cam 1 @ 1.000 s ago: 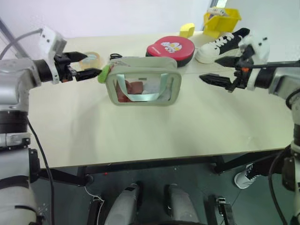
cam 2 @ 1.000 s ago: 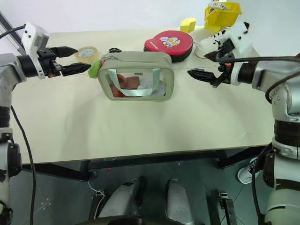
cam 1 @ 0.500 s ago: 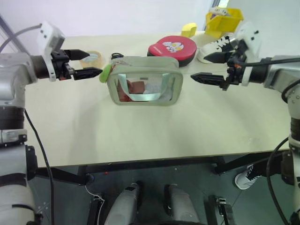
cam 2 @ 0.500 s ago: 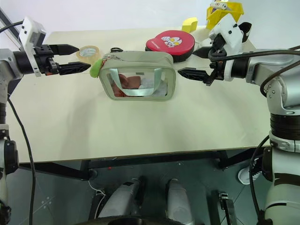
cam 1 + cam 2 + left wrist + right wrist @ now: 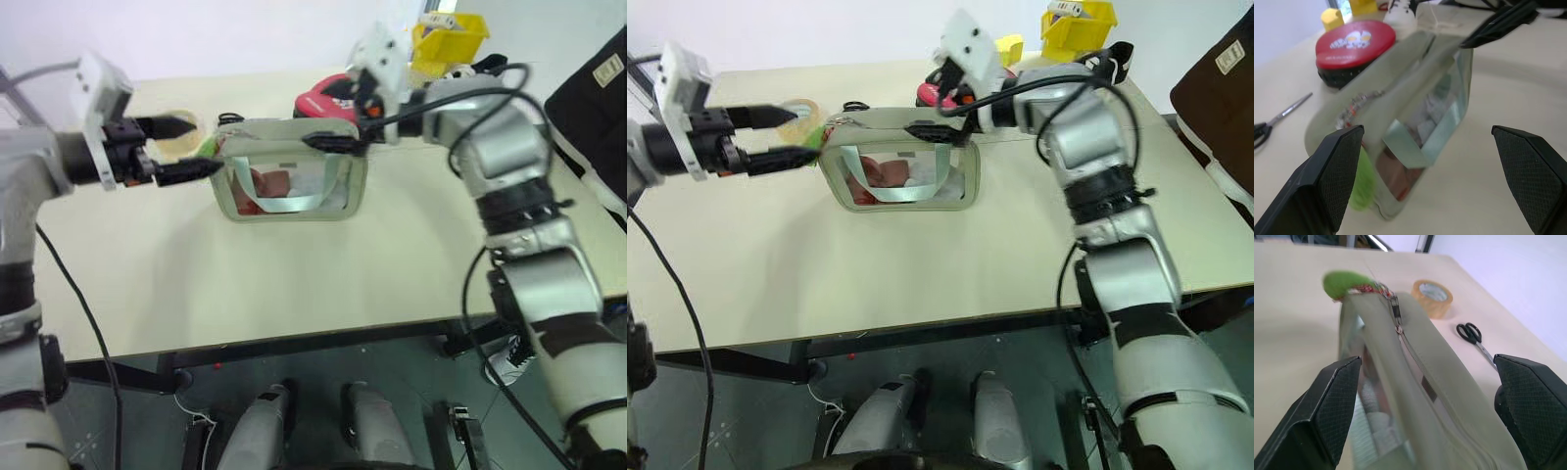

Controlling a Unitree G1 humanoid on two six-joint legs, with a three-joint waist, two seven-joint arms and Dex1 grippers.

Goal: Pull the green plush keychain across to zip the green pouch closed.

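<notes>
Straddling the pouch [image 5: 290,176] top with spread, empty fingers, the right gripper [image 5: 933,111] looks set to brace it, while the left gripper [image 5: 186,147], wide and empty, flanks the keychain [image 5: 1343,282] at its end.

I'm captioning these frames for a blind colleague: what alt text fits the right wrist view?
The right pincer is open, a finger on each side of the green pouch, looking along its zipper toward the green plush keychain at the far end. Beyond on the beige table lie a tape roll and black scissors.
</notes>
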